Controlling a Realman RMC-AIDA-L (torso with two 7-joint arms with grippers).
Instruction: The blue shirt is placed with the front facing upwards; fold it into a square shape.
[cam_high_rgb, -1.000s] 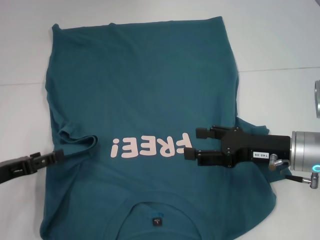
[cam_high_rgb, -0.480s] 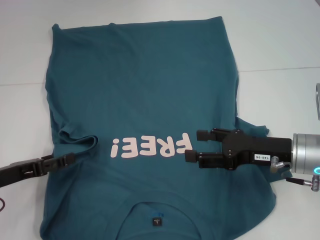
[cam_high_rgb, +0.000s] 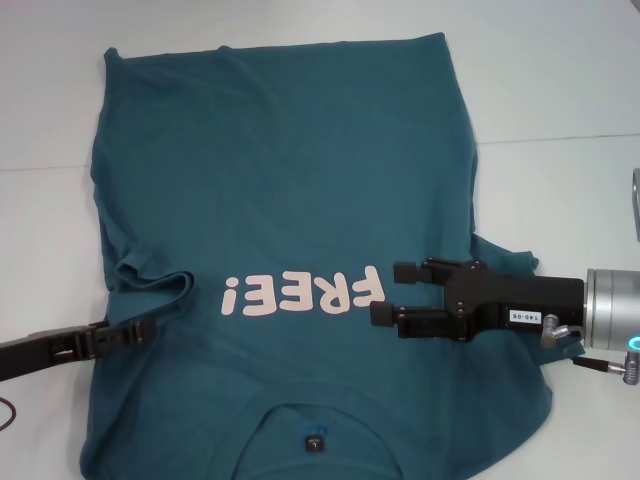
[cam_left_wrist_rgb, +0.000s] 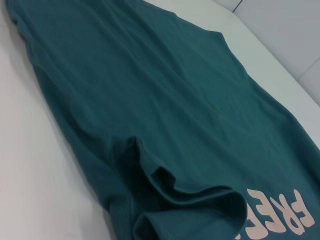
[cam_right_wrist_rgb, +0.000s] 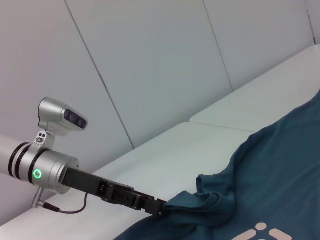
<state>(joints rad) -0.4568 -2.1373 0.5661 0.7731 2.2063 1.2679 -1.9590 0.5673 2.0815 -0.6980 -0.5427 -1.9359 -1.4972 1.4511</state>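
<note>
The blue shirt (cam_high_rgb: 280, 170) lies spread flat on the white table, its front up and its collar and black neck tag (cam_high_rgb: 316, 440) at the near edge. Pale pink "FREE!" lettering (cam_high_rgb: 300, 292) runs across its middle. One sleeve (cam_high_rgb: 150, 280) is folded inward and bunched on the left; the left wrist view shows the same sleeve (cam_left_wrist_rgb: 165, 185) close up. My left gripper (cam_high_rgb: 140, 328) lies low over the shirt's left edge just below that sleeve, and it meets the cloth in the right wrist view (cam_right_wrist_rgb: 159, 206). Beside the letter F, my right gripper (cam_high_rgb: 388, 292) hovers open over the shirt with nothing between its fingers.
Bare white table (cam_high_rgb: 560, 80) surrounds the shirt, with a seam line (cam_high_rgb: 560, 138) running across it on the right. A grey metal part (cam_high_rgb: 636, 205) shows at the right edge. Pale wall panels (cam_right_wrist_rgb: 150, 60) stand behind the table.
My left gripper has moved to the right, further in over the shirt's left edge. The right gripper and the shirt have barely shifted.
</note>
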